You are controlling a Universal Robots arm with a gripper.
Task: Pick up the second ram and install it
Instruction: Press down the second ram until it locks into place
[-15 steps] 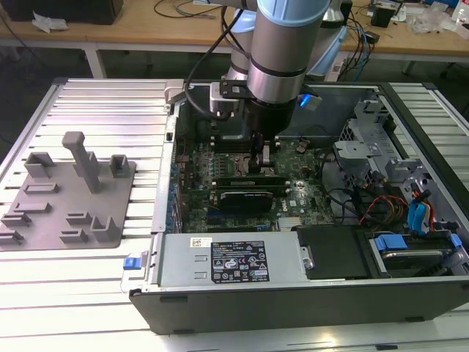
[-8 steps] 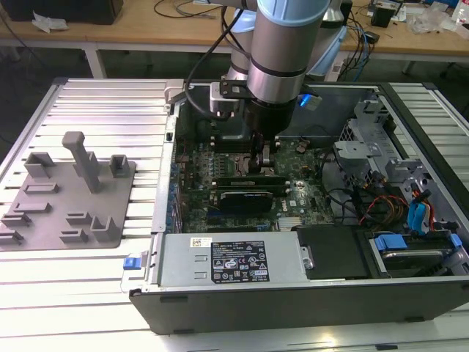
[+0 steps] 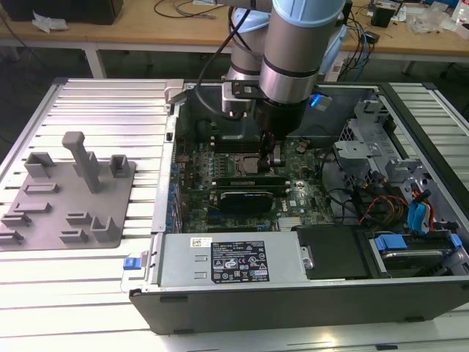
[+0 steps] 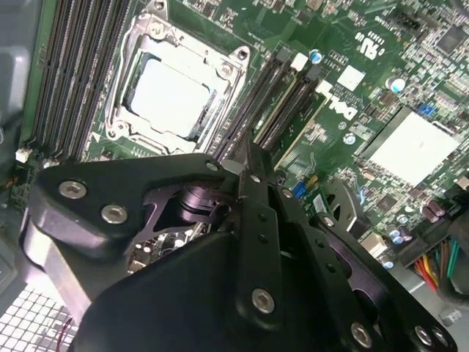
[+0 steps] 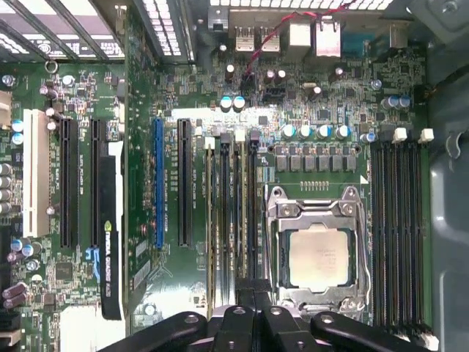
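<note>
Install step judged in hand. The hand (image 3: pixel 272 155) is seen low at frame centre over the memory slots (image 5: pixel 231 213) beside the processor (image 5: pixel 317 257), fingers drawn narrow. The second ram (image 4: pixel 297 117) appears seated in its slot; grip on it cannot be told. Firm, even seating is called for.

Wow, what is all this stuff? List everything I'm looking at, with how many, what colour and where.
Computer case: one, black, open on the ribbed table.
Motherboard: one, green, inside the case.
Processor chip: one, silver, square, in its socket mid-board.
Ram sticks: at least two, green, standing in the slots beside the socket.
Expansion card: one, black, on the board near the power supply.
Power supply: one, grey with a black label, along the case's near side.
Plastic fixture: one, grey, on the table at the exterior view's left.
Gripper: one, black, low over the ram slots.
</note>
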